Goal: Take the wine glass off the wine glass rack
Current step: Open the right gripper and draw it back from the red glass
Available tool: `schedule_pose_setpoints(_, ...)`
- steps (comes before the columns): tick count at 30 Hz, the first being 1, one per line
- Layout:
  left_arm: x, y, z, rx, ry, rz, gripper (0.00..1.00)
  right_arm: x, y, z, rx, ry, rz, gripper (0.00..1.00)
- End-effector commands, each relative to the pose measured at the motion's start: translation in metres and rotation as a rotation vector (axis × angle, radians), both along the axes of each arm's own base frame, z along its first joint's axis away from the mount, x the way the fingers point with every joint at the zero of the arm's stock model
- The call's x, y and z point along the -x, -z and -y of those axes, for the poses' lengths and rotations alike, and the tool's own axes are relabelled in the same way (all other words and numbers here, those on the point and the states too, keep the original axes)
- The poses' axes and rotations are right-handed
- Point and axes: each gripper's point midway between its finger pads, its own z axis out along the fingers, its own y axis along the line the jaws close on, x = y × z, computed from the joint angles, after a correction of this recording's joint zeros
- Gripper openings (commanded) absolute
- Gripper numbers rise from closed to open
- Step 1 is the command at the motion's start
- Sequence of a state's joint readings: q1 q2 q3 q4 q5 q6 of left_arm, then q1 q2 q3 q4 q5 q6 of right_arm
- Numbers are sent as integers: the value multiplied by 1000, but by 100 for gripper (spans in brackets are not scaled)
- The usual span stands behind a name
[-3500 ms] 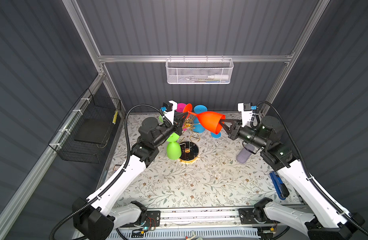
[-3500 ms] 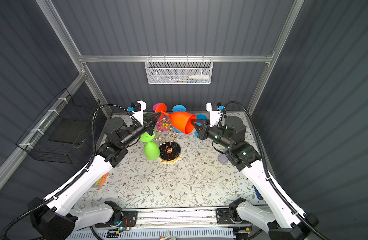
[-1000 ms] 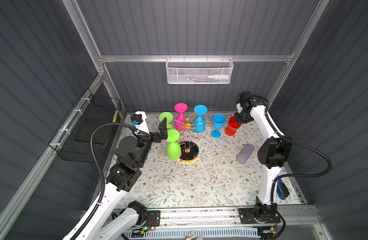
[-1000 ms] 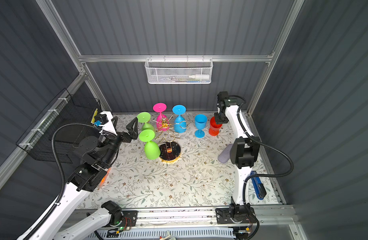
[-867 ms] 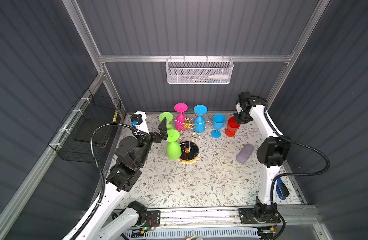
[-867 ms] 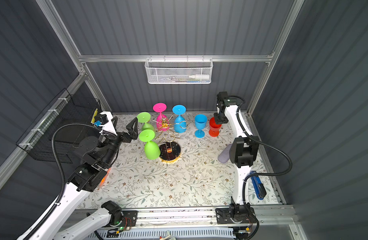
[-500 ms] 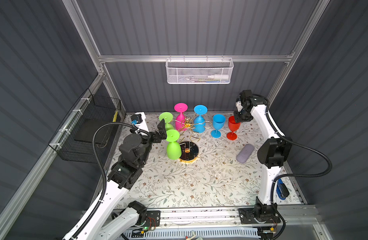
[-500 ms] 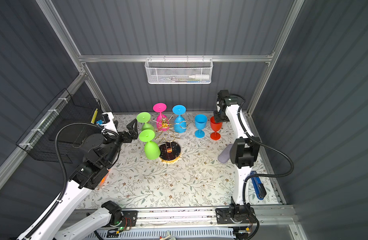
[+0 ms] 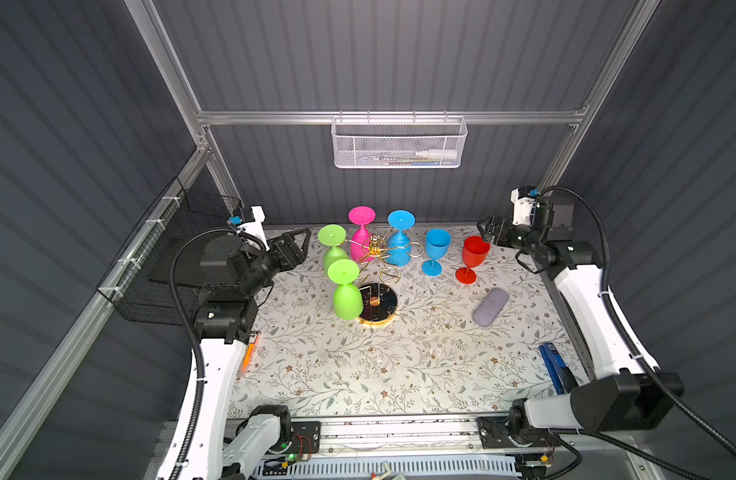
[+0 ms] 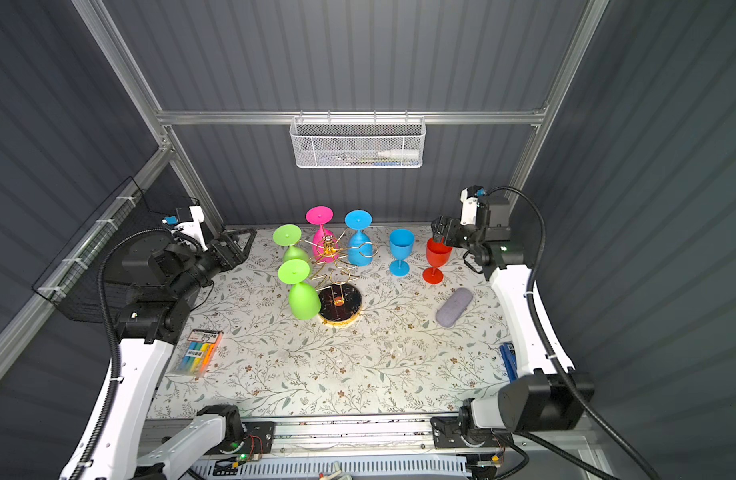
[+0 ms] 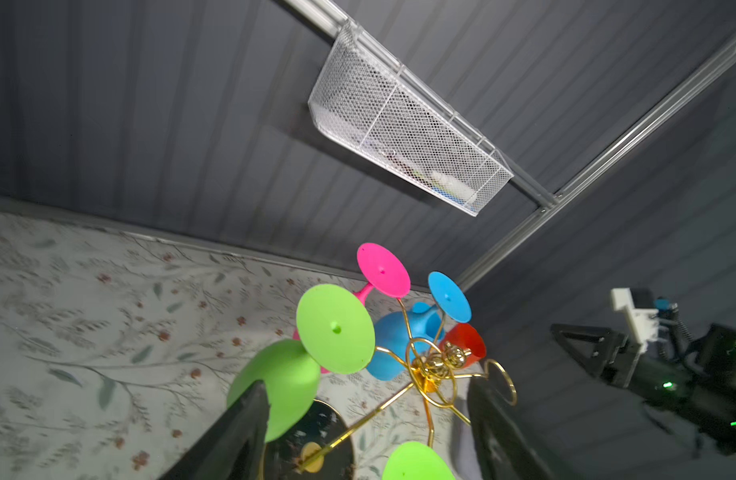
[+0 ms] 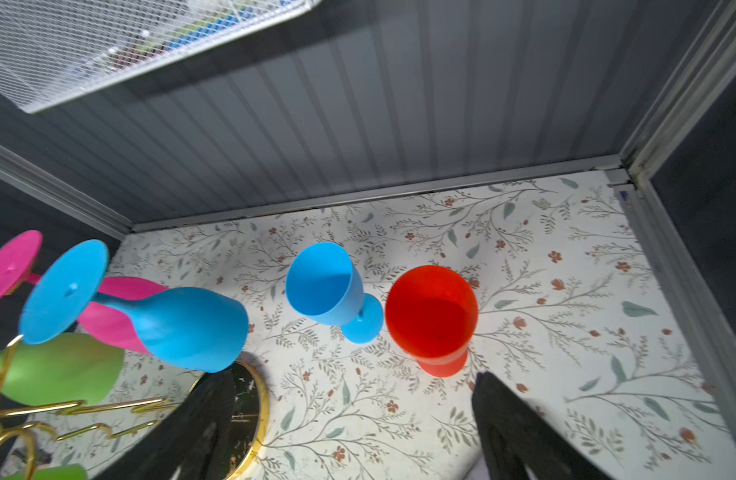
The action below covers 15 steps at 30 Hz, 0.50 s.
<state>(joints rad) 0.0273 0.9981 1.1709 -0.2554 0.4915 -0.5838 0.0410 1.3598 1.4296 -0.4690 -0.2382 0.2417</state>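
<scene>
The red wine glass, carried aloft earlier, is now stood upright near the desk's far right corner and released by the right end effector, jaws parted; its removal is judged complete. On the wine glass rack four glasses are left hanging, faced by the left end effector, jaws apart and empty. In the right wrist view the red foot is mostly hidden by its bowl.

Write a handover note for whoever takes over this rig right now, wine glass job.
Left end effector: open, empty, pointed at the wine glass rack.
Right end effector: open, empty, close to the red glass.
Done: red glass and standing blue glass are upright on the table, off the rack.
Left: near green glass, far green glass, pink glass and hanging blue glass, upside down on the rack.
</scene>
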Motion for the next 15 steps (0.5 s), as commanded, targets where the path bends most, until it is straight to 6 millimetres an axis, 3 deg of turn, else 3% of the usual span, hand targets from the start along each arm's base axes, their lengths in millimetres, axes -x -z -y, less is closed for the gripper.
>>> schedule_pose_setpoints(1,22,8,16,233,258,-101,73,2,-9,-13,-95,-45,85,92)
schedule_pose_setpoints(7,41,19,29,211,381,-140,73,29,3,-22,-151,-88,81,93)
schedule_pose_setpoints(15,46,46,35,179,406,-221,67,40,19,-31,-239,-112,60,92)
